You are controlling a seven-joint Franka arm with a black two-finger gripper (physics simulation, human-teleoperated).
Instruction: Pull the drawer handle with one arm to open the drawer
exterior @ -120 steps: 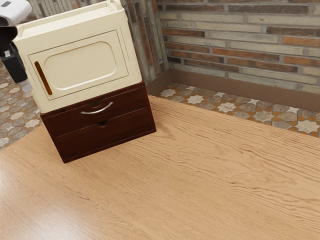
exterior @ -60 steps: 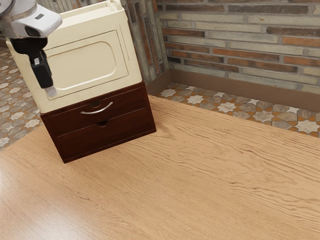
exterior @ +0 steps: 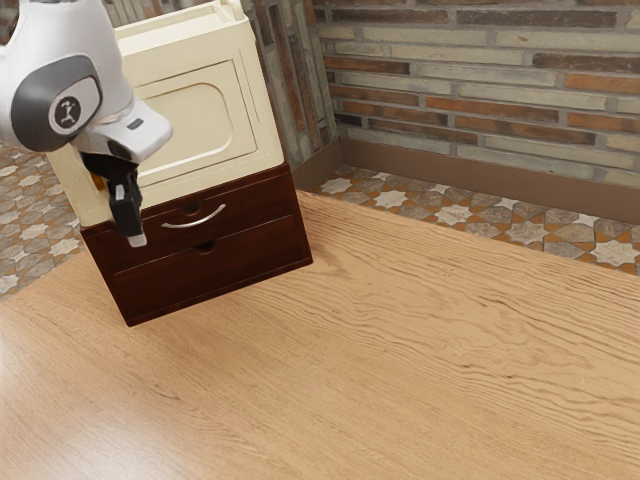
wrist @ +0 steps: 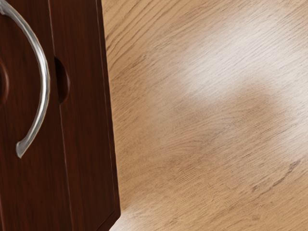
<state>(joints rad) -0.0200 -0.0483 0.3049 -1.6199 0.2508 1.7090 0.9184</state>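
Plainly, the handle (wrist: 44,77), a smooth silvery arc, crosses the closed upper drawer (exterior: 255,205) of the reddish-brown wooden chest (exterior: 225,260), which stands on our pale, grained bench (exterior: 400,350). Near the handle hangs our claw (exterior: 137,240); whether spread or pressed together, we cannot tell.

The cabinet (exterior: 205,125) sits on the drawer chest (exterior: 215,275), itself on the table (exterior: 410,350); the handle (exterior: 197,223) is on the upper drawer (exterior: 262,203). Beyond the table lies the floor (exterior: 453,215), then the wall (exterior: 480,100).
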